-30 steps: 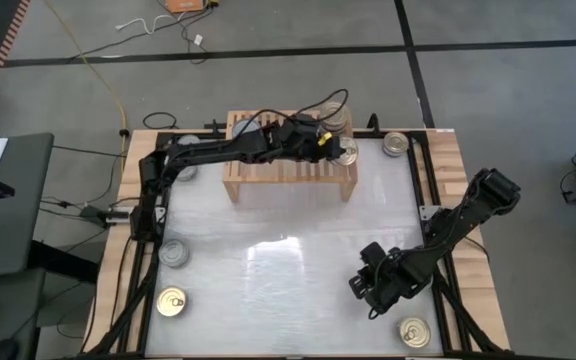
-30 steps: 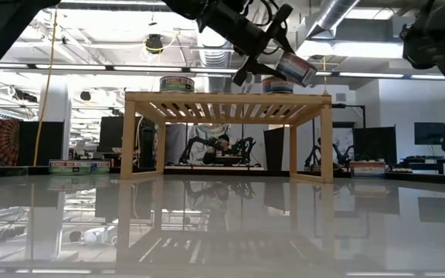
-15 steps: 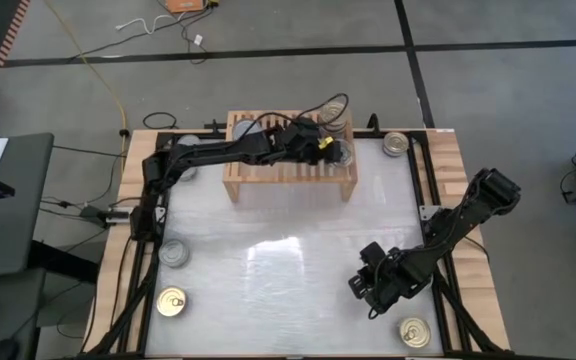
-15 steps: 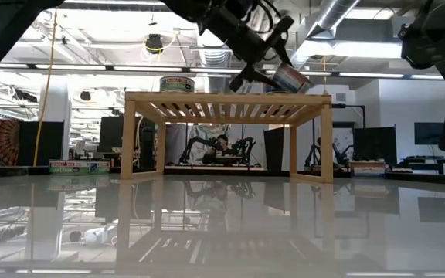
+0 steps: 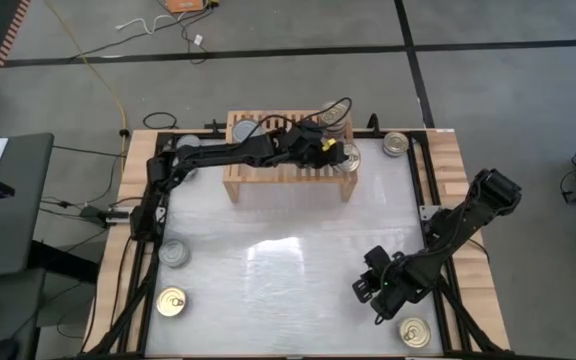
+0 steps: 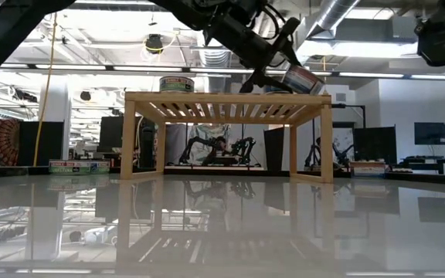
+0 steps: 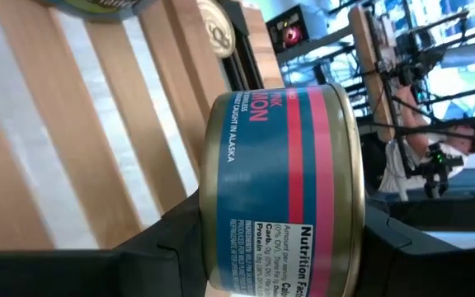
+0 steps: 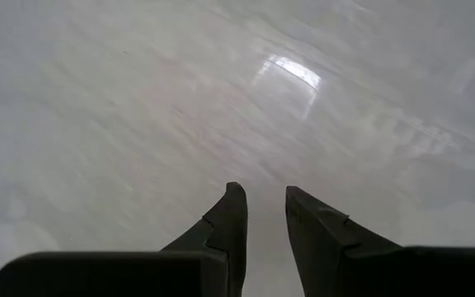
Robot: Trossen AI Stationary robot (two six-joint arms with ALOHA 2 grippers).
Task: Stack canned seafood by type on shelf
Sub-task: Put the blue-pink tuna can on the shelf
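My left gripper (image 5: 336,150) is shut on a tin of canned seafood with a blue and pink label (image 7: 283,181), above the right end of the light-wood shelf (image 5: 268,170). In the low view this tin (image 6: 301,79) hangs tilted just over the slatted top (image 6: 226,99). One tin (image 6: 178,83) stands on the shelf's left end and another (image 5: 334,118) at its far right. My right gripper (image 5: 366,290) hovers over the table's near right part, its fingers (image 8: 231,216) close together with nothing between them. My left gripper pinches the tin between its two fingers, one on each flat end (image 7: 214,206), so the labelled wall faces the wrist camera. The fingers reach in from the table's left, slanting down. The tin is tilted, lifted above the shelf's slats.
Loose tins lie on the table: a silver one (image 5: 174,254) and a gold one (image 5: 172,302) near left, a gold one (image 5: 415,332) near right, one (image 5: 396,144) far right beside the shelf. The wide middle of the white tabletop (image 5: 288,250) is bare.
My left gripper has carried the tin a little down and toward the table's right edge, over the shelf's right end, the tin staying tilted. My right gripper has shifted slightly toward the table's near right corner.
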